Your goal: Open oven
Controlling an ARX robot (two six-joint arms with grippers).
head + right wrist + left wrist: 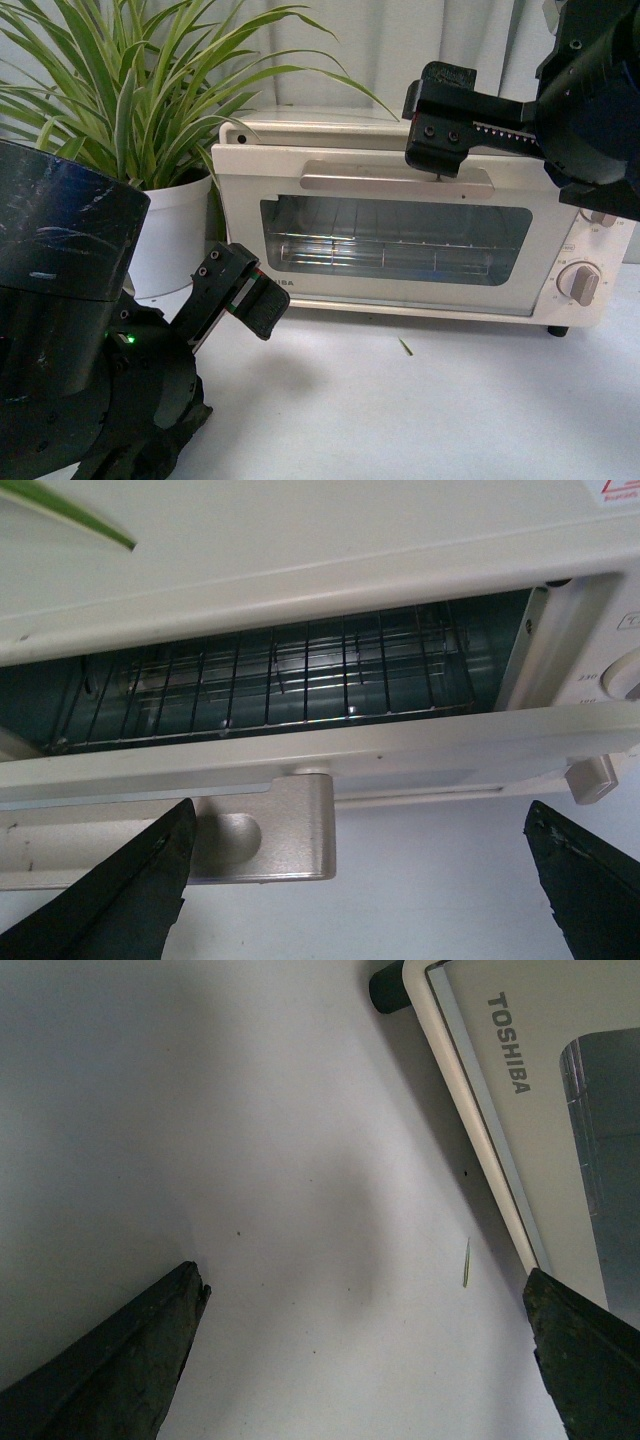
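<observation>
The cream-white oven (400, 290) stands at the back of the table. It has a glass-windowed door, a long pale bar handle (380, 182) and a wire rack (400, 250) inside. In the right wrist view the door top stands slightly ajar, and the rack (300, 680) shows through the gap above the handle's end (270, 830). My right gripper (440, 125) is open just above the handle's right end, with nothing between its fingers (150, 890). My left gripper (240, 290) is open and empty, low by the oven's lower left corner (480, 1110).
A spider plant (130, 100) in a white pot (175, 240) stands left of the oven. Two knobs show on the oven's right; the upper one is partly behind my right arm. A small green leaf scrap (405, 347) lies on the white table (400, 410).
</observation>
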